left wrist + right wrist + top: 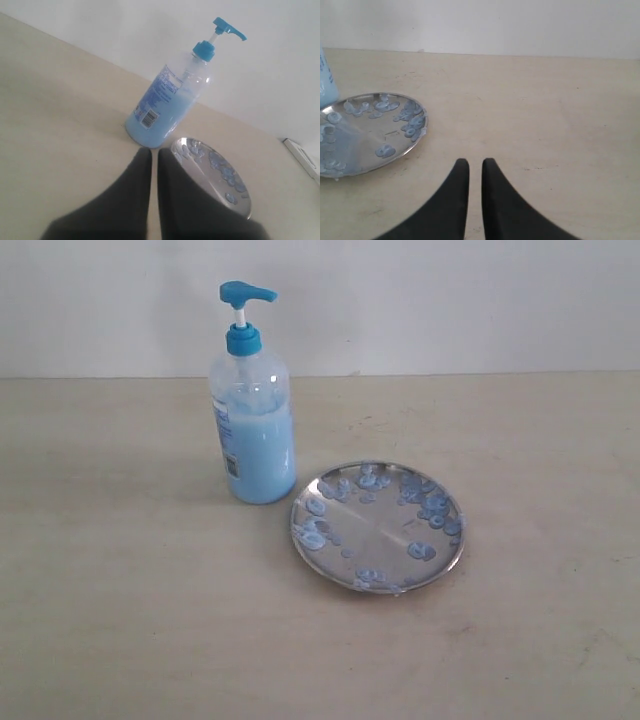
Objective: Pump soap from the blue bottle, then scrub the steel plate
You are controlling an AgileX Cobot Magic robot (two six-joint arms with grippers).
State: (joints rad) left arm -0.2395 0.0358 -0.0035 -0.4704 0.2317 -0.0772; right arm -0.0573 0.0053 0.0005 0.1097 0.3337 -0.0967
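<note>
Bottle (253, 430): upright on desk (120, 620), just beside plate; label print unreadable.
Soap (262, 455): fills the bottle's lower half; blobs dot plate.
Plate (385, 525): flat; 1 edge hidden behind left fingers.
Left fingers (140, 170): narrow slit, empty.
Right fingers (460, 180): narrow slit, empty.

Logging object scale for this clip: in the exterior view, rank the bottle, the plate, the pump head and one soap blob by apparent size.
1-2. bottle and plate: too close to rank; the bottle looks taller, the plate wider.
3. pump head.
4. soap blob, clearly the smallest.
</note>
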